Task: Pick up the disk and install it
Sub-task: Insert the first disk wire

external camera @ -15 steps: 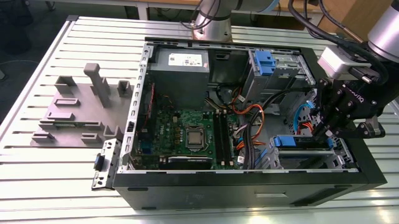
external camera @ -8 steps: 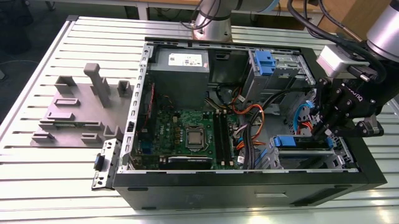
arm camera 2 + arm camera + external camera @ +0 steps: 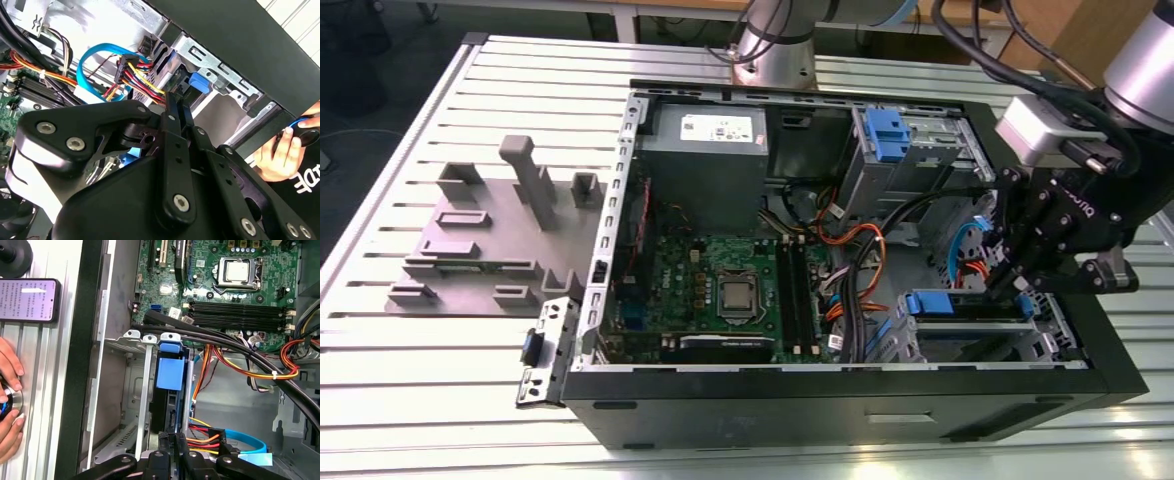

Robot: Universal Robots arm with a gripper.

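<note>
- Nearest, in the first wrist view: the gripper (image 3: 173,439) hangs over the drive cage (image 3: 146,385). In the second wrist view its fingers (image 3: 172,130) are drawn narrow, almost together, with nothing seen between them
- At the fingertips: the disk (image 3: 167,407) stands edge-on in a slot of the cage. Its blue carrier tab (image 3: 170,365) is at the end away from the gripper and its broad face is hidden by the cage walls. Whether the fingertips touch it cannot be told
- Just beside the gripper: power and data cables (image 3: 206,432), a multicoloured plug and a light-blue ribbon (image 3: 250,441), lie close to the near end of the disk
- Step in hand (judgement): installing, not picking up. The disk is already inside the cage, and fingers this narrow suit pressing, not grasping. Full seating cannot be confirmed
- What any further move calls for (judgement): travel kept straight along the cage rails, gentle force, and clearance from the neighbouring cables
- Beyond the cage: the motherboard (image 3: 240,295), with its processor socket (image 3: 236,271) and memory slots (image 3: 235,315)
- In the exterior view: the computer case (image 3: 854,415) lies open on a slatted table (image 3: 400,370), with the cage toward the exterior view's right. The power supply box (image 3: 707,150) and a second blue-tabbed drive (image 3: 886,130) sit at the far side
- Outside the case: a person's hand (image 3: 7,390) rests on a round control near a smartphone (image 3: 30,300)
</note>
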